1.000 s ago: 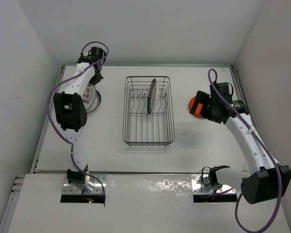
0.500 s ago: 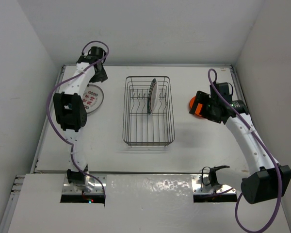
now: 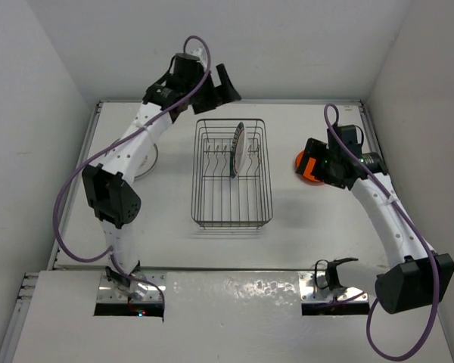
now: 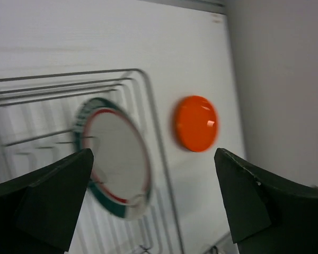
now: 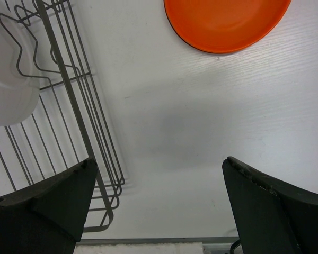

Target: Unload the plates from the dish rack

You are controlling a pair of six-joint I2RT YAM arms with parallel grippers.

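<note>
Left gripper (image 3: 225,89), jaws wide apart, hovers upper centre; it should drop straddling the top edge of the upright green-rimmed white round plate (image 3: 237,150) in the dark wire dish rack (image 3: 212,222) mid-frame.

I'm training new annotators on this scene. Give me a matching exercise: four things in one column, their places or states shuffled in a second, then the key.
1. orange plate
2. green-rimmed plate
3. left gripper
4. dish rack

A. standing upright in the rack
B. open, holding nothing
C. flat on the table, right of the rack
D. dark wire, in the middle of the table

Pairs: 1-C, 2-A, 3-B, 4-D
</note>
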